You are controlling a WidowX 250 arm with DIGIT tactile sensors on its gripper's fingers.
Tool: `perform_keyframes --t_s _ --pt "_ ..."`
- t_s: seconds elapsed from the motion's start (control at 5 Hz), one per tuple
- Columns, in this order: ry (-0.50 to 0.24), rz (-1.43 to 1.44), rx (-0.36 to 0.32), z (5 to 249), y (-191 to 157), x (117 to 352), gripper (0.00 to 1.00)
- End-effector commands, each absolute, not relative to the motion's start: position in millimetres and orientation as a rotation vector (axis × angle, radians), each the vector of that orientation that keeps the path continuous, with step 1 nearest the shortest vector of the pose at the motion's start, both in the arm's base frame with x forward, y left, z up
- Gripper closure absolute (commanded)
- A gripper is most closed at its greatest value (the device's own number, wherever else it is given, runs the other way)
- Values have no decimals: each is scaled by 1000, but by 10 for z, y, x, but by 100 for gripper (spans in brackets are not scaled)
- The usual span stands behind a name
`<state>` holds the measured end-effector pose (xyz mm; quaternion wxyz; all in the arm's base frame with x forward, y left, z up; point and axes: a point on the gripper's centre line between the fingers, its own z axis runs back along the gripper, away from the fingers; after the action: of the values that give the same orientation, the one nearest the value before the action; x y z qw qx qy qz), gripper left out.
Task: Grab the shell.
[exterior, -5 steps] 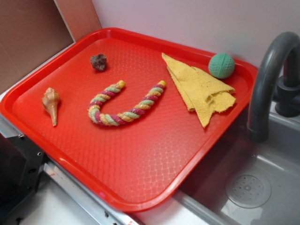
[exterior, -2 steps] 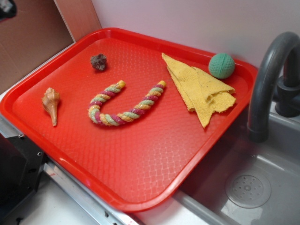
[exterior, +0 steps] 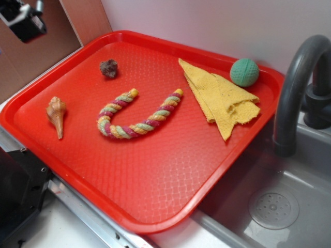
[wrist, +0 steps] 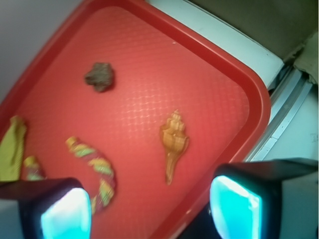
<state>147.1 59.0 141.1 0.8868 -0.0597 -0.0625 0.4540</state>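
Gripper [wrist: 149, 211]: wide open, holding nothing. In the wrist view its two fingers [wrist: 237, 206] sit at the lower corners with a large gap between them. In the exterior view only a dark part of it shows in the top left corner [exterior: 23, 20], outside the tray and well apart from the shell.
Shell [exterior: 56, 114]: lies flat near the left edge of the tray, knobby top toward the back, pointed tail toward the front. In the wrist view [wrist: 174, 143] it is above the gap between the fingers, touching neither.
Tray [exterior: 170, 170]: red, with a textured surface, next to a sink [exterior: 295, 206].
Rock [exterior: 109, 68]: dark and lumpy, behind the shell, well apart from it.
Rope [exterior: 135, 116]: multicoloured, bent in a U, at the middle of the tray, near the shell but not touching.
Cloth [exterior: 220, 95]: yellow, folded, at the back right.
Ball [exterior: 244, 72]: green, just beside the cloth, near the far rim.
Faucet [exterior: 300, 88]: dark grey, at the right.
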Motion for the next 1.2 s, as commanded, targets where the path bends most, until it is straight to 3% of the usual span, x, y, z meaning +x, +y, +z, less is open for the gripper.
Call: perform_keyframes --t_s 0.0,0.4,0.8,1.0 --pt "-94 1036 -52 927 766 1472 0" --pt "-95 1062 -5 566 802 1555 0" --pt "-34 1018 -37 287 753 1633 0" --pt "-14 1021 -19 203 764 1619 0"
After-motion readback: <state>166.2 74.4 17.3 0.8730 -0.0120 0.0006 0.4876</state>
